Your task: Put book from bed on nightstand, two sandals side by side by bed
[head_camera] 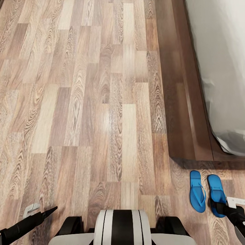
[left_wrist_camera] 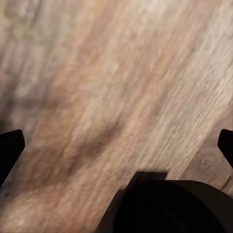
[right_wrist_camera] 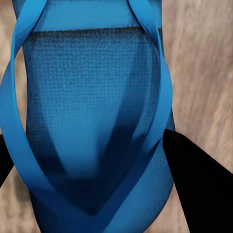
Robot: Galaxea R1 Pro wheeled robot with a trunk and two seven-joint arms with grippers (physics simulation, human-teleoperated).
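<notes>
Two sandals [head_camera: 207, 195] lay lower right by the bed [head_camera: 190, 102]; right gripper [head_camera: 221, 207] spread astride one; left gripper [left_wrist_camera: 116, 145] spread.

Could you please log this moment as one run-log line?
right gripper: at right sandal | left sandal: beside it, floor | bed: adjacent | left gripper: open, empty

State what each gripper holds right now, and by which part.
The right gripper has its jaws astride the right-hand sandal at its near end; a firm clamp cannot be told. The left gripper holds nothing.
</notes>
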